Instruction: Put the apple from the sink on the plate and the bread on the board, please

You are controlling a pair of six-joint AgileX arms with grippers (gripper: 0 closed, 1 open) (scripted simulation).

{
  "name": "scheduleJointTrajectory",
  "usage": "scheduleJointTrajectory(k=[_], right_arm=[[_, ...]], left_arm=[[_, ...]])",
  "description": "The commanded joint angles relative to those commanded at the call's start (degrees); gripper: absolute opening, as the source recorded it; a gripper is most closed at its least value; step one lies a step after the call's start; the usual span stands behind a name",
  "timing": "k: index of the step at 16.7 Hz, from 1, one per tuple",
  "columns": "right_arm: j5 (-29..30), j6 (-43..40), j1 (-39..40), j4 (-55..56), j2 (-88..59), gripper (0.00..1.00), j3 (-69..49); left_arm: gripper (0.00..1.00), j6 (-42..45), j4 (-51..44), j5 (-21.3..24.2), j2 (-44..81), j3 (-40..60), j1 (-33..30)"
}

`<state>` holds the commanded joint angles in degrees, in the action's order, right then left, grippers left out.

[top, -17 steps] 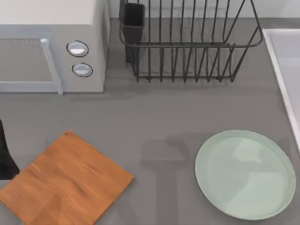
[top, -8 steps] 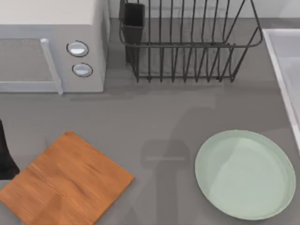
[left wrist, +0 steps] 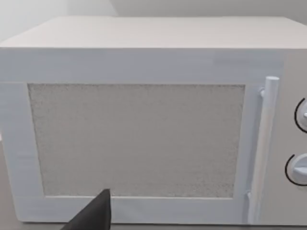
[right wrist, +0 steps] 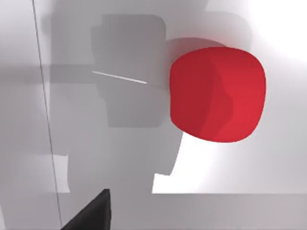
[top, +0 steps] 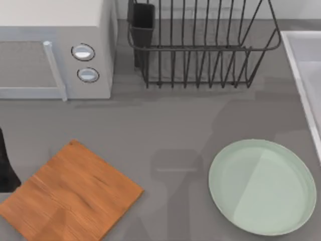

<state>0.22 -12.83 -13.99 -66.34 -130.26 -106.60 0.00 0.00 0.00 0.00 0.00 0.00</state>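
Observation:
The red apple (right wrist: 218,93) lies on the white floor of the sink (right wrist: 249,167) in the right wrist view, and a dark part of my right gripper (right wrist: 91,215) hangs above the floor a short way from it. From the top, the sink's pale rim (top: 298,80) runs down the right edge. The mint-green plate (top: 263,187) sits bare at the front right. The wooden board (top: 70,193) lies bare at the front left. The bread is out of view. My left arm (top: 6,165) is parked at the left edge, and its gripper (left wrist: 93,218) faces the microwave door.
A white microwave (top: 55,45) stands at the back left. A black wire dish rack (top: 200,50) stands at the back middle with a dark cup holder (top: 142,22) on its left end. Grey counter lies between the board and the plate.
The arm's shadow on the counter and the plate has shifted toward the sink. The plate, the board and the left arm have not moved.

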Motion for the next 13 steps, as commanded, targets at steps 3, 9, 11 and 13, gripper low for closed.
scheduleJointTrajectory(k=[3,9,11,13], right_arm=[[0.0,0.0,0.3,0.3,0.0,1.00,0.3],[0.1,0.1,0.2,13.4,-6.9,1.00,6.0],[0.1,0.2,0.2,19.9,-10.2,1.00,8.6],[0.2,0.2,0.1,24.3,-12.9,1.00,10.7]], left_arm=[[1.00,0.0,0.0,0.0,0.0,0.0,0.0],[1.00,0.0,0.0,0.0,0.0,0.0,0.0],[1.00,0.0,0.0,0.0,0.0,0.0,0.0],[1.00,0.0,0.0,0.0,0.0,0.0,0.0]])
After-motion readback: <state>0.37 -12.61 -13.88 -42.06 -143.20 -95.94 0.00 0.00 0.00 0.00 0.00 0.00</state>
